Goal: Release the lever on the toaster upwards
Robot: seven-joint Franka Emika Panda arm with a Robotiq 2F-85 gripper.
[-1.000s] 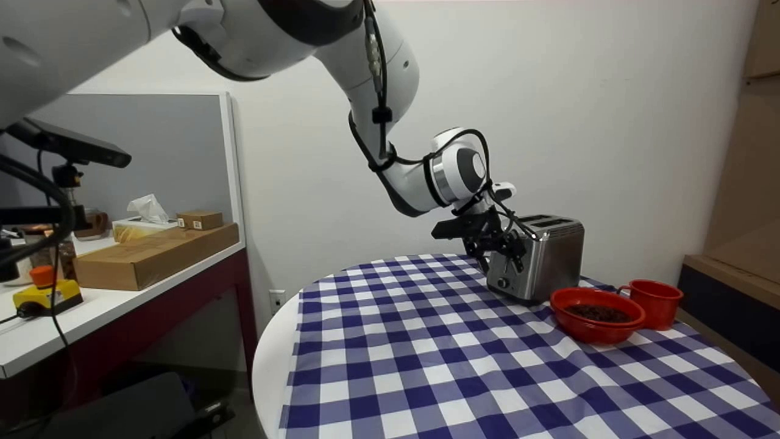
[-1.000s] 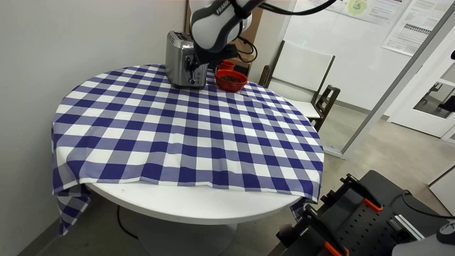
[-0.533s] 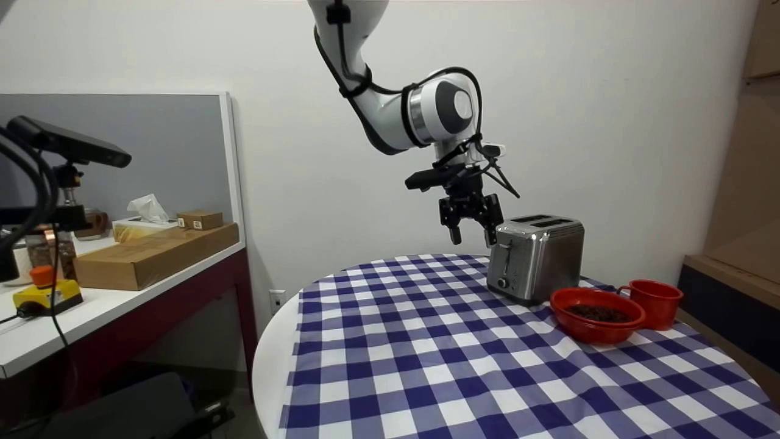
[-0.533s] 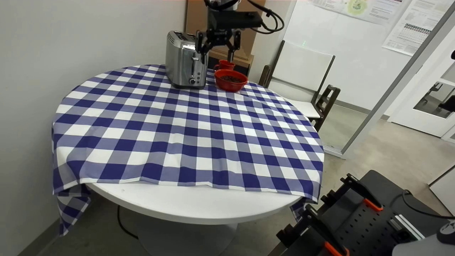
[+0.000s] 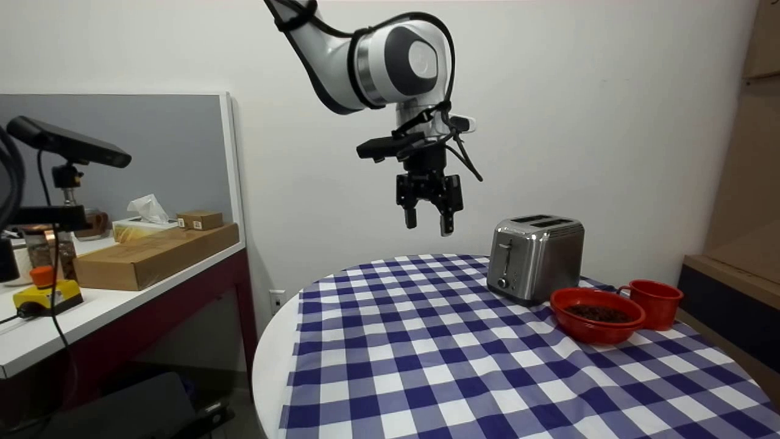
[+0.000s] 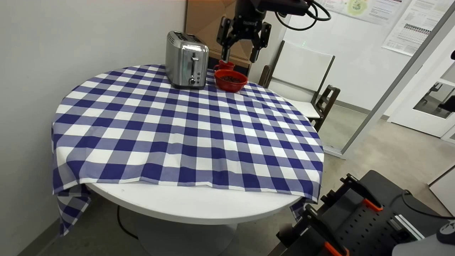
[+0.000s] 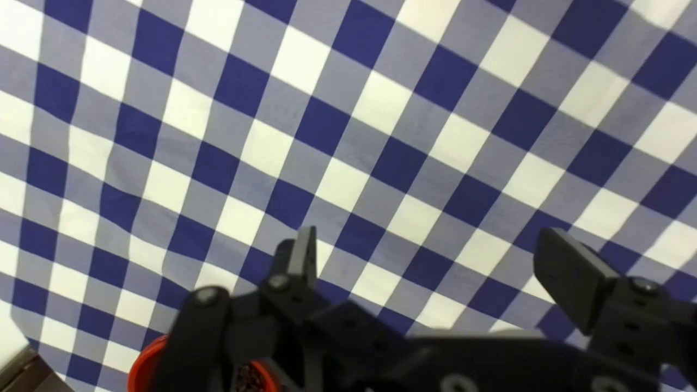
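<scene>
The silver toaster (image 5: pixel 551 265) stands upright on the checkered cloth, and it shows in both exterior views (image 6: pixel 174 60). Its lever (image 5: pixel 505 246) is at the upper end of its slot on the front face, above a round dial. The lever shows near the slot's top in an exterior view (image 6: pixel 194 58) too. My gripper (image 5: pixel 429 227) hangs in the air above the table, apart from the toaster, fingers pointing down. In an exterior view (image 6: pixel 240 58) and in the wrist view (image 7: pixel 427 237) its fingers are wide apart with nothing between them. The toaster is out of the wrist view.
A red bowl (image 5: pixel 594 335) with dark bits inside stands beside the toaster; part of it shows in the wrist view (image 7: pixel 142 362). A red mug (image 5: pixel 661 305) stands behind the bowl. A blue and white checkered cloth (image 5: pixel 390 360) covers the round table. A wall stands close behind.
One second ago my gripper was at the toaster's front, covering the lever. It has risen and drawn back from the toaster, and the lever now shows. The toaster has not moved.
</scene>
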